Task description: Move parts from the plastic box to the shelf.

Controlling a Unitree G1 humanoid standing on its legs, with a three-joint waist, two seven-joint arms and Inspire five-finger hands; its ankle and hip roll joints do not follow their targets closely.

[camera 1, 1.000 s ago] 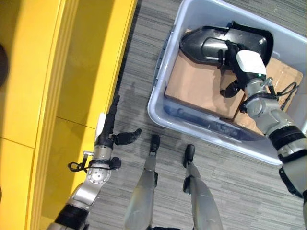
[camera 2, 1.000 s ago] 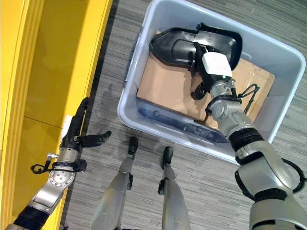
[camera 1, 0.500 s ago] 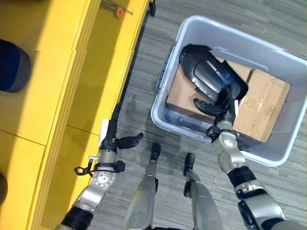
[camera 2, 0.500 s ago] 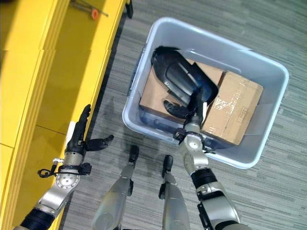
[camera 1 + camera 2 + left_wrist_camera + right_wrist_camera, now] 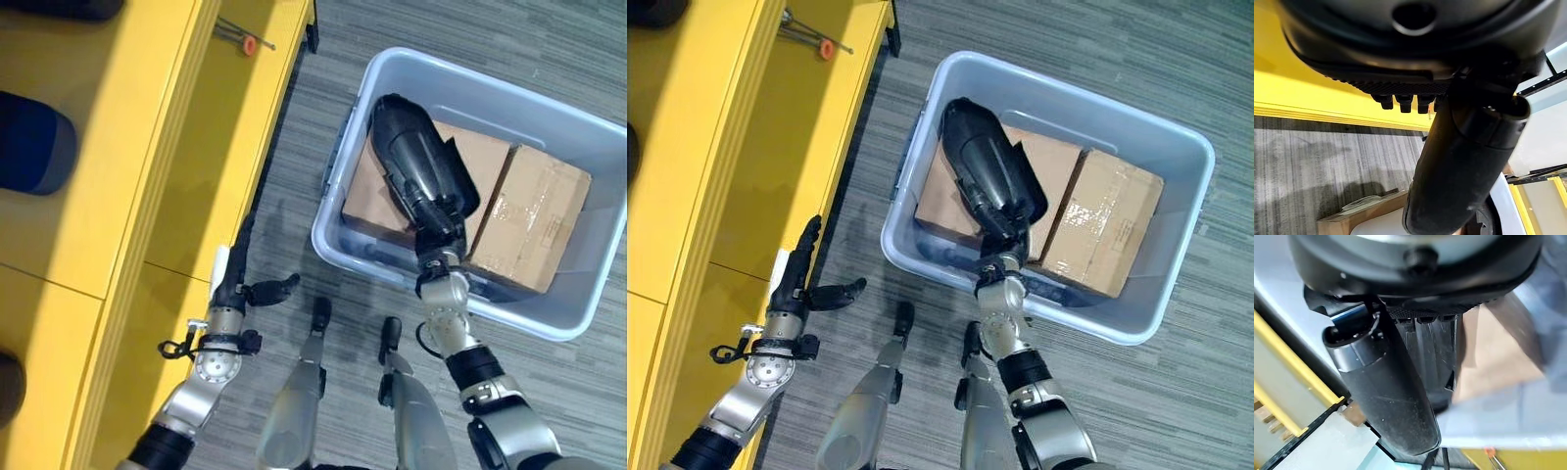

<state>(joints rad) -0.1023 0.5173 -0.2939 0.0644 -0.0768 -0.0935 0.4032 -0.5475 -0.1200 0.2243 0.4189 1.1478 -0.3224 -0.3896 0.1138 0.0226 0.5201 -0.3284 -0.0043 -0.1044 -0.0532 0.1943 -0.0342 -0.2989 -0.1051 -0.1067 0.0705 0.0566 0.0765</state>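
The right hand (image 5: 438,257) sits just below the centre of the head views, at the near wall of the pale blue-grey translucent plastic box (image 5: 573,122). It is against the lower end of a long black moulded plastic part (image 5: 418,168), which slants up from the hand toward the upper middle of the frame. The fingers are hidden behind the part's flared end, so I cannot tell whether they are clasped round it or only pressed against it; in the right wrist view the thumb (image 5: 1382,390) is held out straight. The part rests over two brown cardboard cartons inside the box, one beneath it (image 5: 364,191) and one beside it at centre right (image 5: 534,215). The left hand (image 5: 238,284) is at lower left, empty, fingers straight and thumb spread, hovering over the grey striped carpet floor (image 5: 549,39) just beside the edge of the yellow shelf (image 5: 186,157), which fills the left side of the frame. My judgement is that the lift is the risk: the part is long and would be taken at one end, so it could pivot, slip from the hand, or catch its far tip on the box rim and drag the box. By count: one box, one black part, two cartons, and one small orange-tipped tool (image 5: 245,41) on the shelf at upper left, plus a dark blue rounded object (image 5: 34,142) at the far left edge.
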